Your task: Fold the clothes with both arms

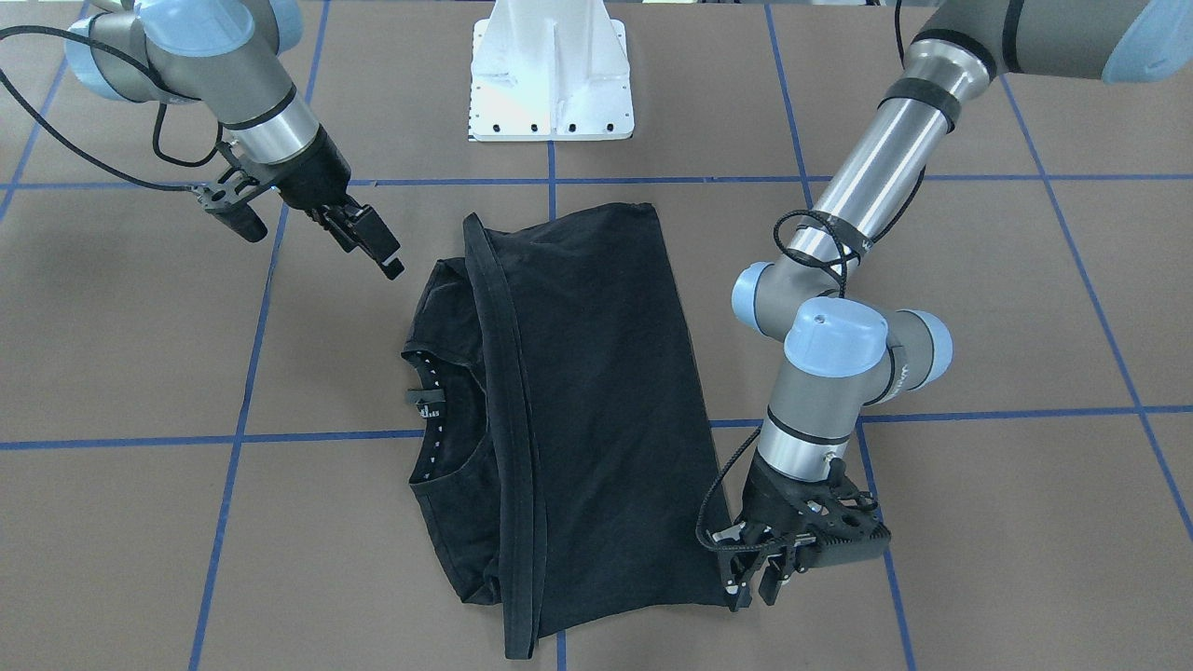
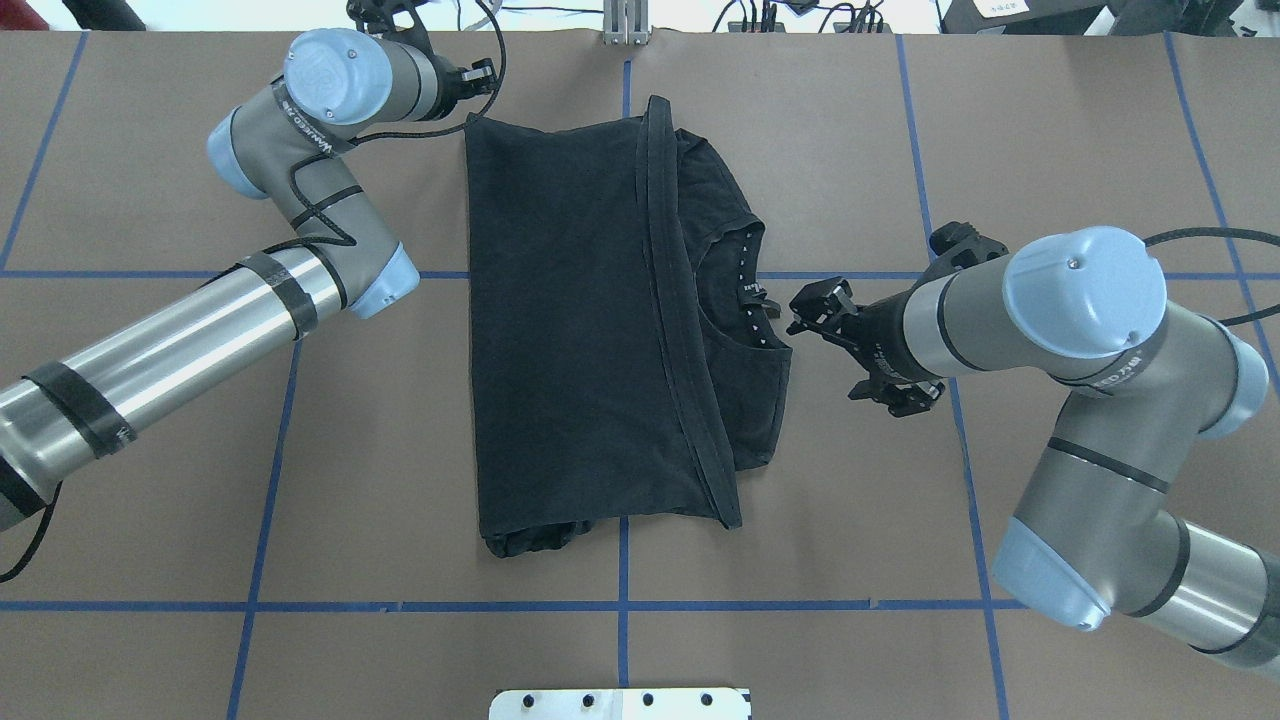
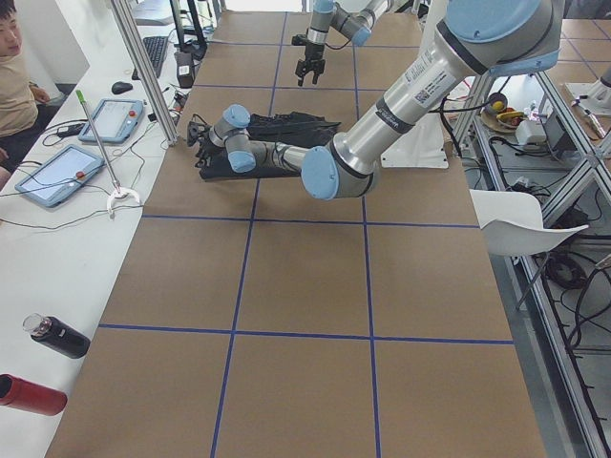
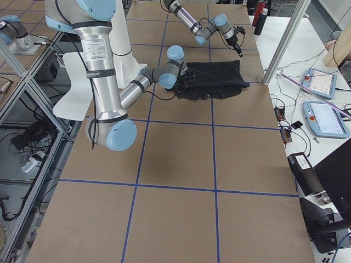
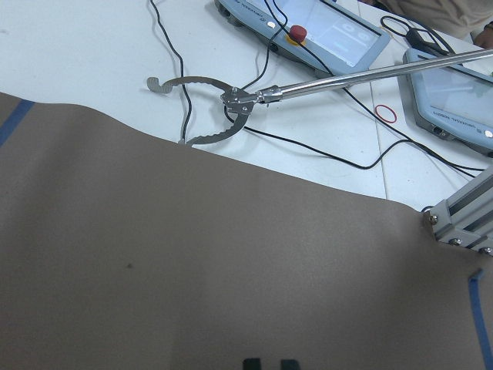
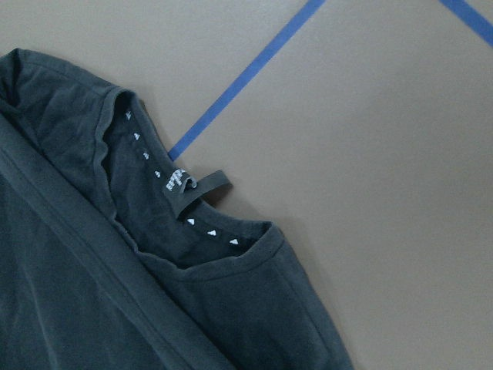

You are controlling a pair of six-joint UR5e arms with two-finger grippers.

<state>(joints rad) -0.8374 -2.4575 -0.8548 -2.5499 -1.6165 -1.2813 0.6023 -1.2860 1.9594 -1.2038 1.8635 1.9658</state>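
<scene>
A brown table [image 2: 900, 500] marked into squares by blue tape lines [image 2: 960, 440] fills the workspace. A white pedestal base [image 1: 550, 84] stands at its robot-side edge, and a white side bench [image 5: 92, 62] runs along its far edge. The black cotton T-shirt [image 2: 570, 330] lies flat across the table's middle, nearer the far edge than the base. It is folded over on itself, so its stitched hem band [image 2: 680, 330] runs from the far edge towards the robot on top of the cloth. Its collar [image 6: 192, 231] and small neck label loop [image 6: 196, 189] are left uncovered on the robot's right. No chest print shows. The grey-silver jointed left arm [image 2: 200, 310] reaches to the shirt's far corner on the robot's left. There the black two-finger left gripper [image 1: 753, 595] points down at the table with its jaws a little apart and nothing between them. Its wrist view shows bare table and part of the side bench, and whether a fingertip touches the cloth cannot be told. The matching right arm [image 2: 1080, 300] holds the black two-finger right gripper [image 2: 800, 308] just beside the collar, off the table, with jaws parted and empty. On the side bench lie a metal reach-grabber tool [image 5: 208, 108] and two grey touchscreen pendants [image 5: 323, 31], and a seated person [image 3: 14, 86] is at its end.
</scene>
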